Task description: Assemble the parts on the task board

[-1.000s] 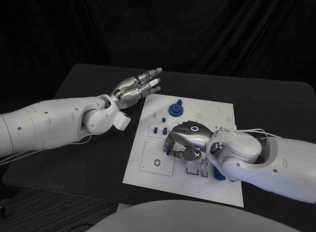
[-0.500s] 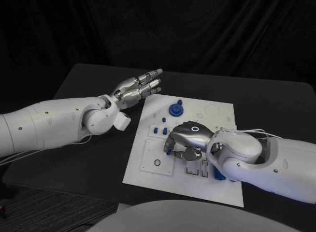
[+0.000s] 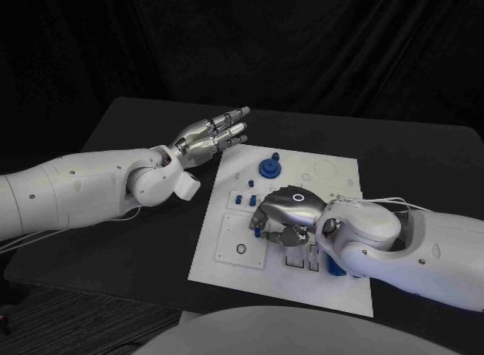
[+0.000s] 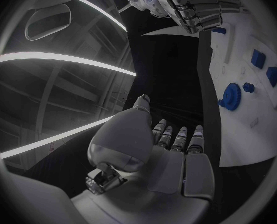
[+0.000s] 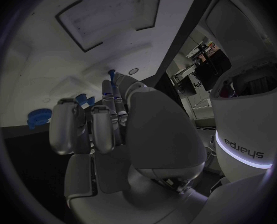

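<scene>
The white task board [image 3: 306, 288] lies in the middle of the black table. My right hand [image 3: 283, 220] hangs low over the board's middle with its fingers curled down. It pinches a small blue peg [image 3: 259, 234] at its fingertips, and the peg [image 5: 111, 73] sticks out past them in the right wrist view. A blue gear with a knob [image 3: 270, 167] stands at the board's far end. Two small blue blocks [image 3: 244, 199] sit just beyond the right hand. My left hand [image 3: 210, 134] hovers open past the board's far left corner, fingers straight and holding nothing.
A square inset plate with a ring [image 3: 240, 250] sits on the board's near left. Another blue part [image 3: 336, 268] lies beside my right wrist. Bare black table [image 3: 413, 163] surrounds the board. The left wrist view shows the gear [image 4: 230, 94] and the blocks [image 4: 258, 58].
</scene>
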